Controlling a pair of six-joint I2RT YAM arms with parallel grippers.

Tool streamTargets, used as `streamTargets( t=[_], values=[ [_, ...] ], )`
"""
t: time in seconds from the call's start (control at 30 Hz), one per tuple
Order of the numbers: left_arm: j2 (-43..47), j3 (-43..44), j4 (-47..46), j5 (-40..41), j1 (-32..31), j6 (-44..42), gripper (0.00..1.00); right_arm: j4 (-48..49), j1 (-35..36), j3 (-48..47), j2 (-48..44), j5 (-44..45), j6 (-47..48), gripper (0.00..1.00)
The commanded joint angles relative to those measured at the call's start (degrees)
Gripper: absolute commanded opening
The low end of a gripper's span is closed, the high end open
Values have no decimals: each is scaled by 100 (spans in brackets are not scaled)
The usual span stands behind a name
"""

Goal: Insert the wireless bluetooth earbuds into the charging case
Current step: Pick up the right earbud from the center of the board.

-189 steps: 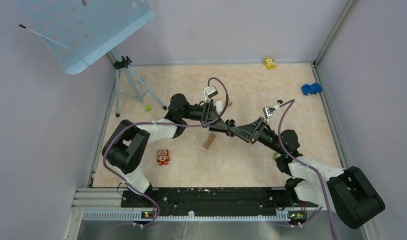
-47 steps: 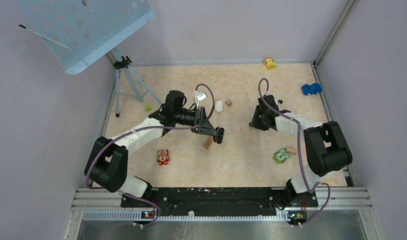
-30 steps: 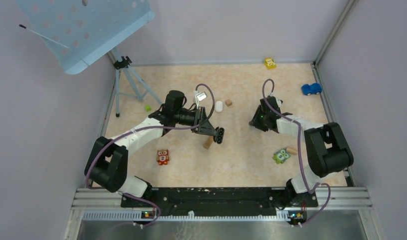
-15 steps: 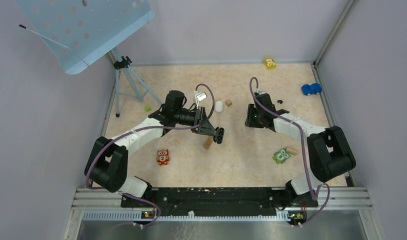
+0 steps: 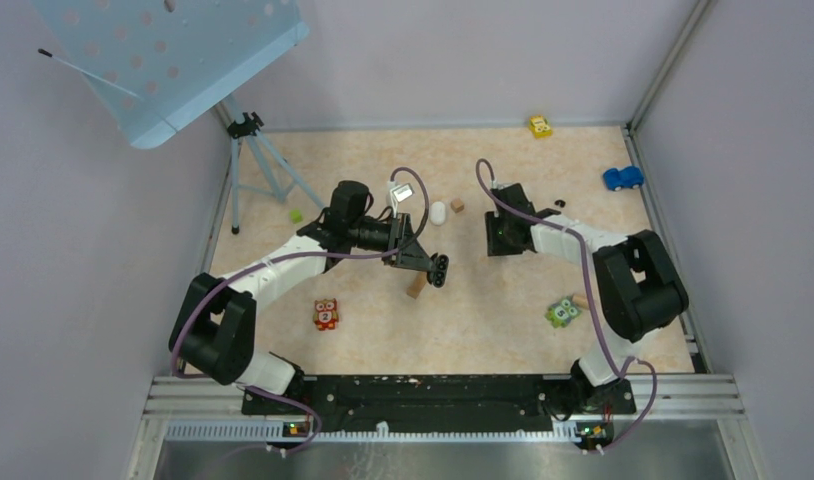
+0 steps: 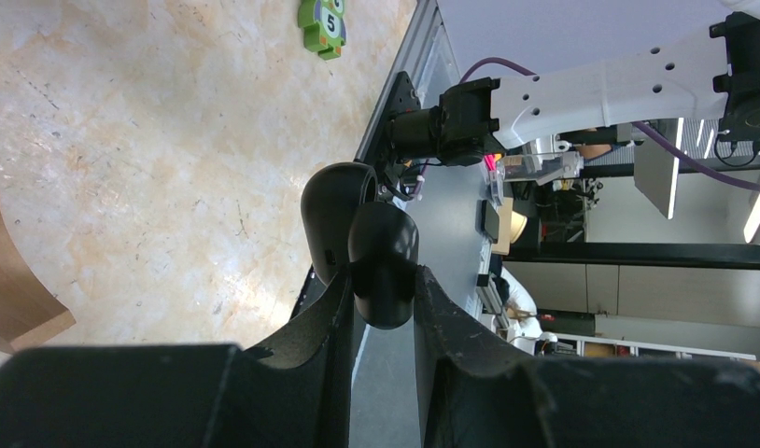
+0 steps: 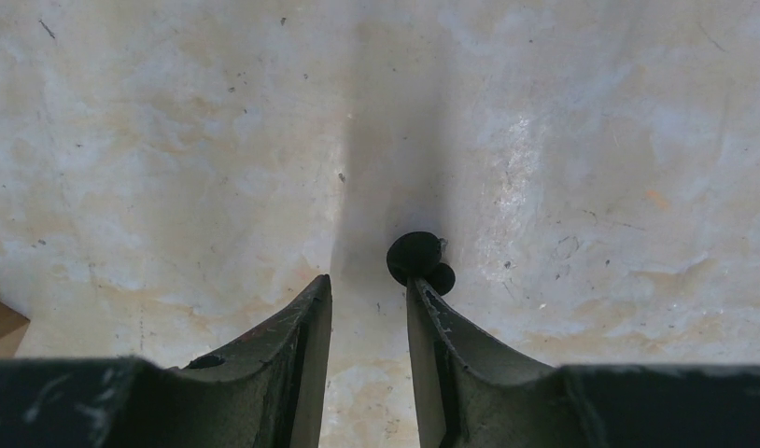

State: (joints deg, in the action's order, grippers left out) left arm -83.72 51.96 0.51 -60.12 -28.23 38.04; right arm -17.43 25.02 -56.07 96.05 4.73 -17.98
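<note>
The left pincer (image 6: 381, 291) is clamped on a small, black, rounded plastic charging case (image 6: 381, 238), holding it off the beige marbled counter (image 7: 171, 140) with the case poking out past the fingertips; its two shells look hinged apart, though whether the wells are filled I cannot tell. The right pincer (image 7: 369, 280) hangs low over the counter with its jaws parted and bare surface showing through the gap, so it grips nothing; a tiny black rounded earbud (image 7: 416, 259) sits right at the tip of one finger, outside the gap, apparently lying on the counter. In the overhead view a small black speck (image 5: 560, 204) lies beyond the right arm, perhaps the other bud, but it is too small to say.

By my reading the task is early: the case is in hand and presented; no bud is gripped or seated; the near bud needs centring between the jaws, picking and carrying across to the case.
</note>
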Motion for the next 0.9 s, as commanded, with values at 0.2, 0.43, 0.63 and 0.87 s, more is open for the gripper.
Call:
streamTargets(
  t=[0.2, 0.43, 0.63, 0.87],
  values=[
    [305, -9, -165, 37, -3, 26, 0, -4, 35, -291, 149, 485, 328, 35],
    [322, -2, -163, 26, -3, 26, 0, 3, 39, -308, 265, 730, 395, 33],
    [325, -10, -163, 30, 0, 23, 0, -22, 34, -341, 274, 1027, 472, 27],
    [324, 6, -169, 37, -3, 27, 0, 106, 30, -336, 162, 1131, 454, 24]
  ],
)
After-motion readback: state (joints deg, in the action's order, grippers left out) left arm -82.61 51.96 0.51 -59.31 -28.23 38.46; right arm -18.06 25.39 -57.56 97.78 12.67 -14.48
